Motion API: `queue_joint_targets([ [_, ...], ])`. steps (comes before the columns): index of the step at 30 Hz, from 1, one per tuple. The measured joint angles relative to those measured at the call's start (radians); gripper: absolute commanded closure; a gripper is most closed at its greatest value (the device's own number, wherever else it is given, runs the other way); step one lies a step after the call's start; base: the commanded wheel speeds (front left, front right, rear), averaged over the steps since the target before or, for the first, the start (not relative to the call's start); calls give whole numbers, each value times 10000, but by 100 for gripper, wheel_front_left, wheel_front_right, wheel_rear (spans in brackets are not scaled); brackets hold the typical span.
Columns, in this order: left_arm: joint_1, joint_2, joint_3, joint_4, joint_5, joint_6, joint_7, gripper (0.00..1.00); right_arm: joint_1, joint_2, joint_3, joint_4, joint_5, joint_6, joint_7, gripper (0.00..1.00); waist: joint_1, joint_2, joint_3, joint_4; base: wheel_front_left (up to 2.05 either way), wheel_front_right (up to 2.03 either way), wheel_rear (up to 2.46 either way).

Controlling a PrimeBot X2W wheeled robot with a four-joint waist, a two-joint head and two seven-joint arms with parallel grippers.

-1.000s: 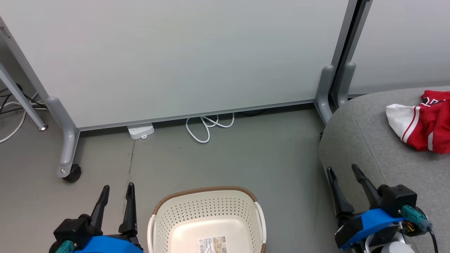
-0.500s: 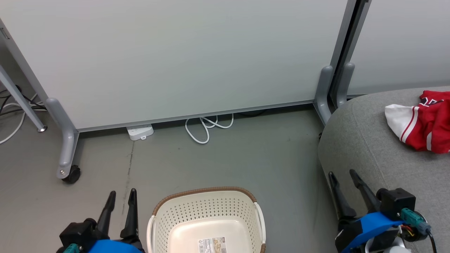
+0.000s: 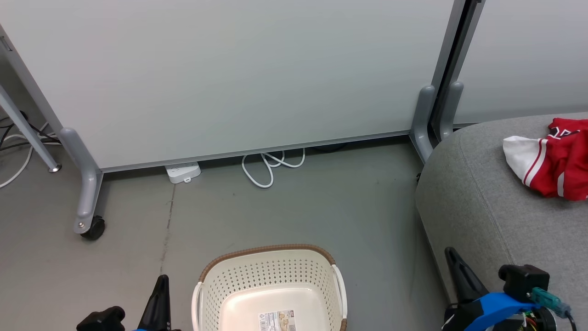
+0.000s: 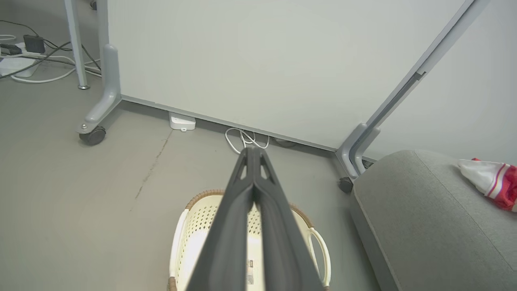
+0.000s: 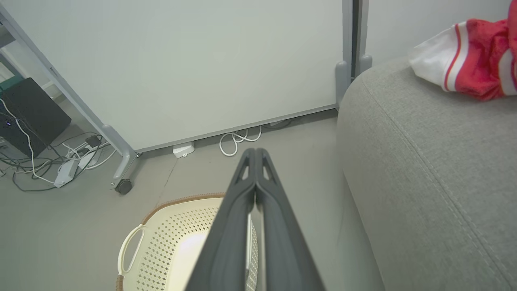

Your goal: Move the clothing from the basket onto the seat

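The red and white clothing point(image 3: 551, 158) lies bunched on the grey seat point(image 3: 482, 197) at the right; the clothing point(image 4: 490, 182) and the seat point(image 4: 424, 210) also show in the left wrist view, and the clothing point(image 5: 468, 60) on the seat point(image 5: 424, 141) in the right wrist view. The cream basket point(image 3: 271, 287) stands on the floor at the bottom centre with only a label inside. My left gripper point(image 3: 159, 285) is shut, left of the basket point(image 4: 194, 242). My right gripper point(image 3: 452, 255) is shut beside the seat's front edge, with the basket point(image 5: 161, 246) to its left.
A pale partition on wheeled grey feet point(image 3: 89, 202) runs across the back. A white power strip point(image 3: 183, 171) and a looped white cable point(image 3: 268, 168) lie at its base. More cables point(image 5: 60, 165) and a dark box point(image 5: 32, 117) sit at the far left.
Both grippers have shut from open and dropped lower toward the bottom edge of the head view. The clothing and the basket have stayed in place.
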Motion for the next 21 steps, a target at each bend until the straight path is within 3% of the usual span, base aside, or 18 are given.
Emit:
queue_joint_targets([
  [21, -281, -182, 600, -366, -2953, 0, 903, 100, -54, 2, -301, -190, 3582, 0, 489, 100, 0, 0, 25, -22, 0, 0, 0],
])
